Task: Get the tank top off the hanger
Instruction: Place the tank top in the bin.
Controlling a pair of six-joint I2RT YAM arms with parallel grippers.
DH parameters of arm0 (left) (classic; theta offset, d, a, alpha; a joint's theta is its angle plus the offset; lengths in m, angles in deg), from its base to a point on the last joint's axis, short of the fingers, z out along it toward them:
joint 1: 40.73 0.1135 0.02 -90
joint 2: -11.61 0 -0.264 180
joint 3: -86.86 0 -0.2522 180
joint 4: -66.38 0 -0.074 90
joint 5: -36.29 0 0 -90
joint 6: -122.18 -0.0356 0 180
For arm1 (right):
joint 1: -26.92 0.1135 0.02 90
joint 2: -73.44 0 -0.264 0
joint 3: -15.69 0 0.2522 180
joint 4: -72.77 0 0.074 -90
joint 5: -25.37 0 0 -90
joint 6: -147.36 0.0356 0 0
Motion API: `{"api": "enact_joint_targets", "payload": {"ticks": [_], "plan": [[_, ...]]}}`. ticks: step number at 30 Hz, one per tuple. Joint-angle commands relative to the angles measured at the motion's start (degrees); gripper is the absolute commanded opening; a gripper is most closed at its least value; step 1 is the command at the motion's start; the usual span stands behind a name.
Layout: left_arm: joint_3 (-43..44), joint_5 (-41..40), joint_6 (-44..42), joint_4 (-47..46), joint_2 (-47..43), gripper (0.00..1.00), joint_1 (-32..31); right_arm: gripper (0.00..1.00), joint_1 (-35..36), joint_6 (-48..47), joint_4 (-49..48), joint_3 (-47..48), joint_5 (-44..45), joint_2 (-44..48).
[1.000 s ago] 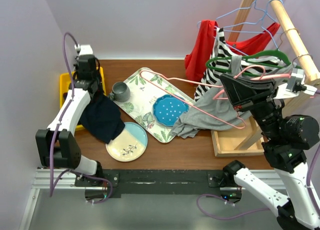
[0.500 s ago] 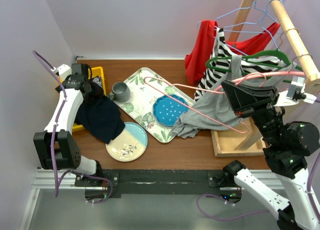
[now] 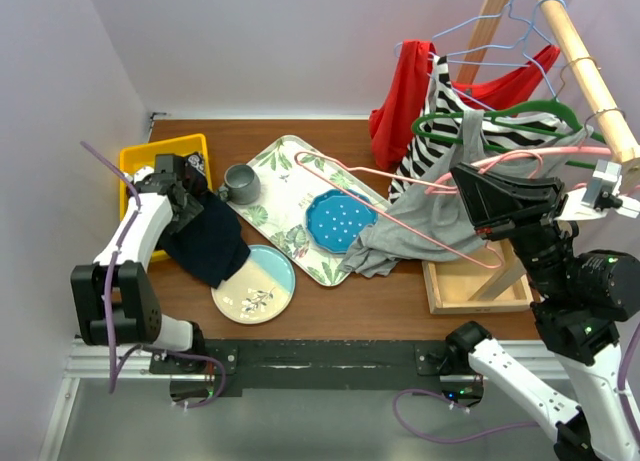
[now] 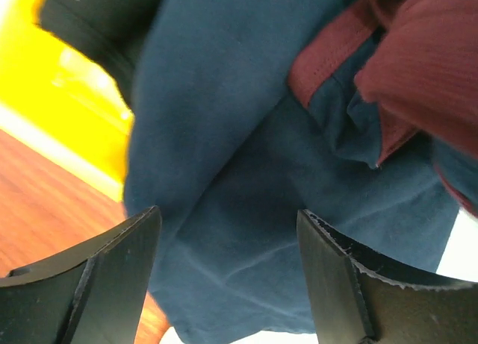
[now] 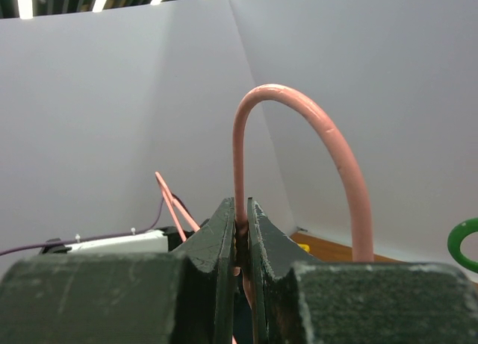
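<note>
One pink wire hanger (image 5: pixel 278 90), hook pinched in the right claw (image 5: pixel 240 210), extended leftward; the left claw (image 4: pixel 228 232) gaped over the navy fabric tank top (image 4: pixel 239 157).

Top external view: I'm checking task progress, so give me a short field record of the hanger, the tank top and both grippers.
right gripper: shut on the hook of the pink hanger
pink hanger: no navy cloth on it
navy tank top: heaped between yellow bin and pale plate, overlapping the plate
left gripper: open, just above the navy tank top
</note>
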Motion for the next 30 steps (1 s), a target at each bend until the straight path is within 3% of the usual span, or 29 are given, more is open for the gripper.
{"api": "enact_joint_targets", "payload": {"ticks": [1, 3, 6, 7, 9, 12, 15, 22, 25, 30], "plan": [[0.49, 4.08, 1.64, -2.69, 4.28, 0.75, 0.14, 0.0, 0.2, -1.1, -1.14, 0.87, 1.29, 0.83], [1.01, 3.21, 1.64, -2.78, 5.95, 0.72, 0.05, 0.0, 0.2, -1.27, -1.05, 0.78, 1.56, 1.17], [1.36, 1.71, 1.29, -3.04, 6.14, 0.48, 0.06, 0.0, 0.2, -1.54, -0.78, 0.43, 1.91, 1.44], [1.63, 1.1, 1.2, -2.96, 5.96, 0.35, 0.14, 0.0, 0.2, -1.62, -0.7, 0.43, 1.99, 1.53], [2.5, -1.27, 0.94, -2.26, 4.82, 0.26, 0.14, 0.0, 0.2, -1.71, -0.61, 0.17, 2.17, 1.7], [3.38, -4.08, 0.06, -3.04, 2.62, 0.0, 0.05, 0.0, 0.2, -1.54, -0.87, -0.27, 2.08, 1.7], [4.43, -7.33, 0.76, -4.18, 0.34, 0.0, 0.05, 0.0, 0.11, -1.19, -1.22, -0.71, 2.0, 1.7], [18.31, -31.49, 1.56, -7.25, 0.06, 0.0, 0.14, 0.0, 0.2, -0.83, -1.05, -0.1, 1.64, 1.09], [21.14, -31.08, -1.08, -12.16, 1.73, 0.0, 0.41, 0.0, 0.28, -1.1, -0.87, -0.19, 1.99, 1.18], [19.12, -21.59, -1.09, -18.24, 6.21, 0.0, 0.93, 0.0, 0.2, -1.1, -1.13, -1.06, 2.26, 1.35]]}}
